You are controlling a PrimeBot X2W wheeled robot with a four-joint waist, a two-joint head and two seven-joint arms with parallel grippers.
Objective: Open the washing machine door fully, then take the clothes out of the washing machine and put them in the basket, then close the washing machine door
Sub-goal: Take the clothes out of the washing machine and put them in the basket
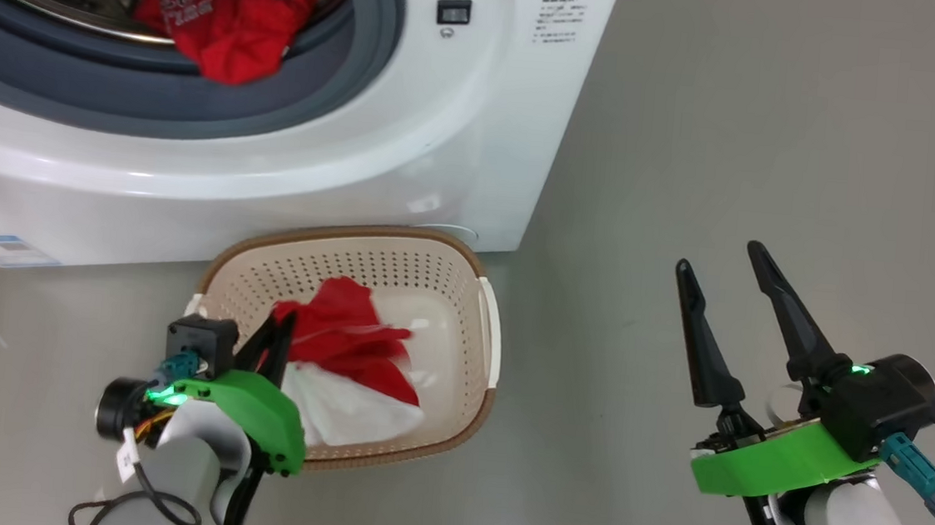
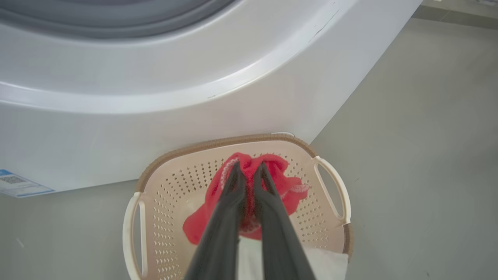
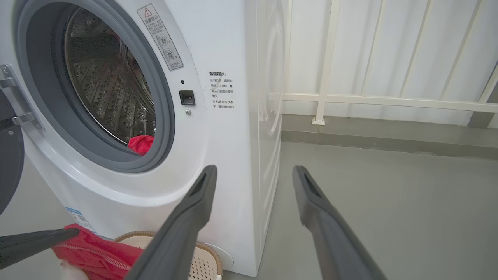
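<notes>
Got the left claw (image 2: 248, 166) pinched shut on a red garment (image 2: 196, 229) right over the basket (image 2: 233, 140), so not let go yet. Looks about halfway: can tick off the washing machine door (image 3: 7, 167) as open, but can spot more clothes (image 1: 236, 27) in the washing machine (image 1: 478, 130) just behind the basket. Got the right claw (image 1: 719, 257) spread open and empty, off to the basket's right. Leaves the rest plus closing up.
</notes>
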